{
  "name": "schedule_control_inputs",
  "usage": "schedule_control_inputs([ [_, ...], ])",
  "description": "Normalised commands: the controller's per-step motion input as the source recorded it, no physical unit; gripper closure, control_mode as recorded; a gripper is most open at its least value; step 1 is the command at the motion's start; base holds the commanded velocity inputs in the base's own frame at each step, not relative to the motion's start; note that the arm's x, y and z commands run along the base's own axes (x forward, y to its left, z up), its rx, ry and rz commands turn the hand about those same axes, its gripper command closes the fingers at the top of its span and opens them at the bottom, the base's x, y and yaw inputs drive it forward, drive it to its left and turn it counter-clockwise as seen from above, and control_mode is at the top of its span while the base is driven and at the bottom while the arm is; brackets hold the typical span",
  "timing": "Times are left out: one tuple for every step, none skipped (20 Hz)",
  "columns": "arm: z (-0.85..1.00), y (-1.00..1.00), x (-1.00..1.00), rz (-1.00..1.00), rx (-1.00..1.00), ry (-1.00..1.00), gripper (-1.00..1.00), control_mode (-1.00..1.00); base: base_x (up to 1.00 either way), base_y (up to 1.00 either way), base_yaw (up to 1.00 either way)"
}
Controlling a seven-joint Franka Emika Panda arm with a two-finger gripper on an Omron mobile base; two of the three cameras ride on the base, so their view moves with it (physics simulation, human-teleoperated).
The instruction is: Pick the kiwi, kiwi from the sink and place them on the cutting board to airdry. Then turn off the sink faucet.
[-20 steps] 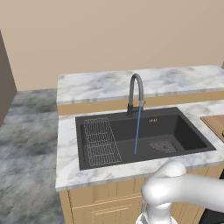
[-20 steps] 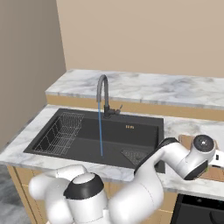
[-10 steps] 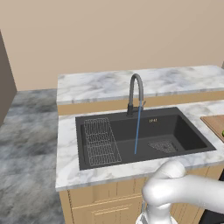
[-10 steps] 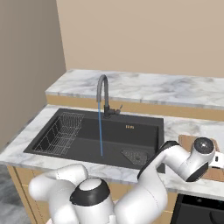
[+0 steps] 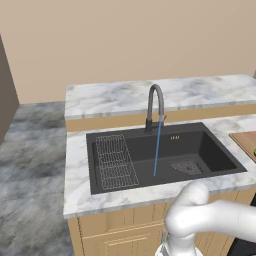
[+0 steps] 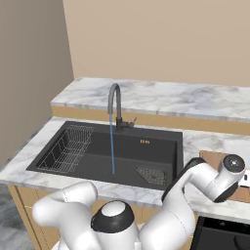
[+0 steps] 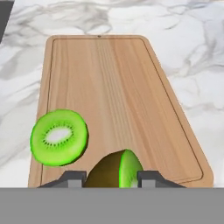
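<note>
Kiwi halves are seen on the cutting board (image 7: 118, 100) in the hand view: one kiwi (image 7: 59, 137) lies cut face up near the board's left edge, toward its near end, and the second kiwi (image 7: 114, 169) sits between the two fingertips (image 7: 74, 177) of the gripper (image 7: 111, 180), close to the board's near edge. Whether the jaws are pressed on this fruit or already parted from it cannot be told, since only their tips are shown. The sink (image 5: 160, 155) is seen without any fruit in it, so the fetching part of the task is judged nearly finished, with only the letting go of the second kiwi left. A blue stream is seen falling from the sink faucet (image 5: 155, 107) into the basin, so the faucet is judged not yet turned off. Against the pictures of a second ago, little is changed in the base views: the sink, the wire rack (image 5: 115, 161) and the running water are found as they were, and in the right base view the arm's wrist is shifted slightly toward the counter's right end.
</note>
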Motion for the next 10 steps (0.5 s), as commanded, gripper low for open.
schedule_control_inputs([
  [-0.07, -0.17, 0.22, 0.03, 0.03, 0.0, 1.0, -1.0, 0.0, 0.0, 0.0],
  [-0.06, -0.16, 0.24, 0.03, 0.03, 0.0, 1.0, -1.0, 0.0, 0.0, 0.0],
  [-0.09, -0.17, 0.2, 0.03, 0.03, 0.0, 1.0, -1.0, 0.0, 0.0, 0.0],
  [-0.11, -0.16, 0.19, 0.03, 0.02, 0.01, 1.0, -1.0, 0.0, 0.0, 0.0],
  [-0.12, -0.15, 0.18, 0.03, 0.02, 0.01, 1.0, -1.0, 0.0, 0.0, 0.0],
  [-0.17, -0.13, 0.16, 0.03, 0.02, 0.01, 1.0, -1.0, 0.0, 0.0, 0.0],
  [-0.2, -0.13, 0.15, 0.03, 0.02, 0.01, 1.0, -1.0, 0.0, 0.0, 0.0],
  [-0.23, -0.13, 0.15, 0.03, 0.02, 0.02, 1.0, -1.0, 0.0, 0.0, 0.0],
  [-0.24, -0.12, 0.14, 0.03, 0.02, 0.02, 1.0, -1.0, 0.0, 0.0, 0.0],
  [-0.26, -0.13, 0.13, 0.03, 0.02, 0.02, 1.0, -1.0, 0.0, 0.0, 0.0],
])
